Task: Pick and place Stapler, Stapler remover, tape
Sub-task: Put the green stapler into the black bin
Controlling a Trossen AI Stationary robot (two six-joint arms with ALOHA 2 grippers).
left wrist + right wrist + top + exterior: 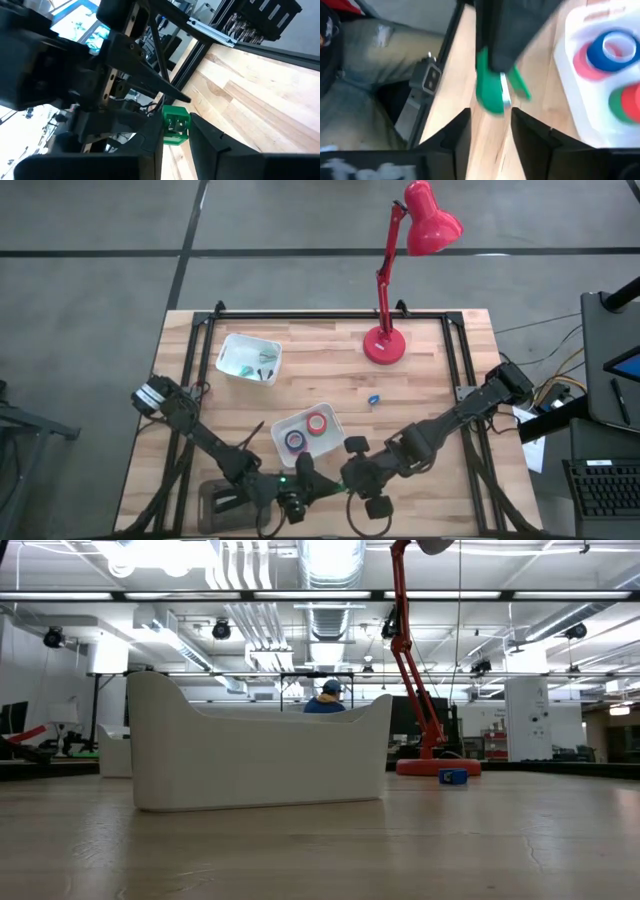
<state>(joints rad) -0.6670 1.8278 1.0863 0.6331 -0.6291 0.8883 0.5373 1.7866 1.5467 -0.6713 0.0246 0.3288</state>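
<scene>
Remover [176,125], the small green piece, sits clamped between the fingers of our left gripper [175,122], just ahead of our right gripper [490,111], whose fingers stand apart with nothing between them. We read this as a handover near its finish. To do it well, we should back the right gripper straight off along its own axis so neither finger clips the remover, and keep the left grip firm and level before carrying it toward the bin [565,60] beside that hand.
</scene>
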